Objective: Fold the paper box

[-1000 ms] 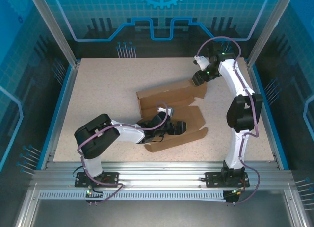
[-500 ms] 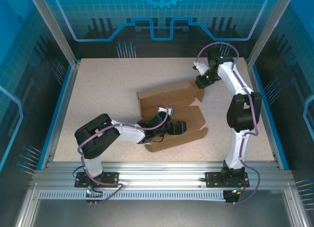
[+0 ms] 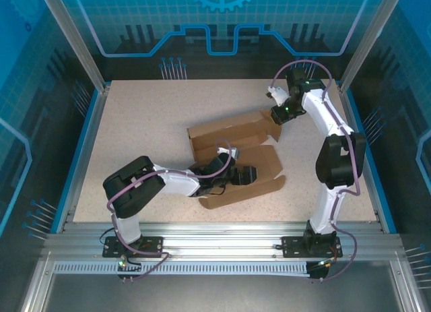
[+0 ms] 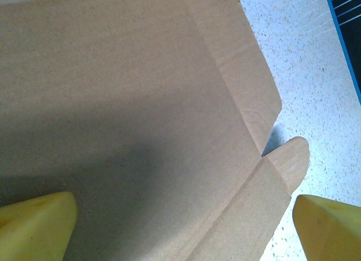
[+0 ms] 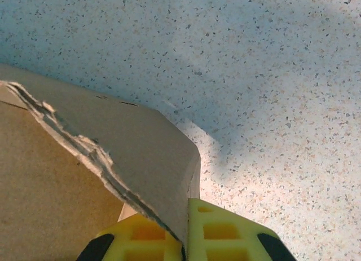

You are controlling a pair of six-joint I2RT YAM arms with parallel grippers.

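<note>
The right pincer clamps the paper box by its flap toward the bench's far-right corner; the left pincer, wide, sits over its near panel.

**Right claw closes on the end flap**

The right gripper has closed within the last second. Its yellow fingers now pinch the edge of the end flap of the paper box. The claw has slid slightly toward the arm bases. The flap, earlier splayed out beneath it, now reaches less far out. Behind the claw, the right arm's elbow has swung outward.
</note>
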